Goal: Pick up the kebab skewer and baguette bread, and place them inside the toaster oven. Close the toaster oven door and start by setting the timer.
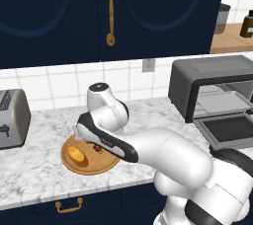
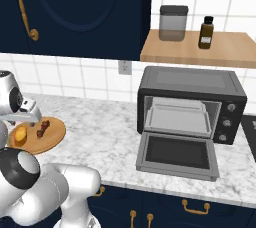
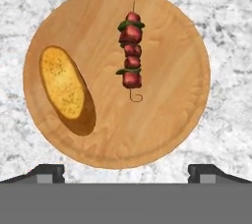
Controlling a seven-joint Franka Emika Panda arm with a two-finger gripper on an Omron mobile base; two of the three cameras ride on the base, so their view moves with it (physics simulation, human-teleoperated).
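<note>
Nothing loaded yet: kebab skewer [image 3: 131, 56] and baguette bread [image 3: 66, 86] lie on the wooden plate [image 3: 167, 120], hand [image 3: 126, 171] spread above, toaster oven door [image 2: 176, 154] down.

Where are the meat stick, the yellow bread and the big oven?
kebab skewer [image 3: 131, 56]: hand view, on a middle meat chunk.
baguette bread [image 3: 63, 83]: hand view, on the golden top of the loaf.
toaster oven [image 2: 190, 82]: right base view, on its dark flat top.
</note>
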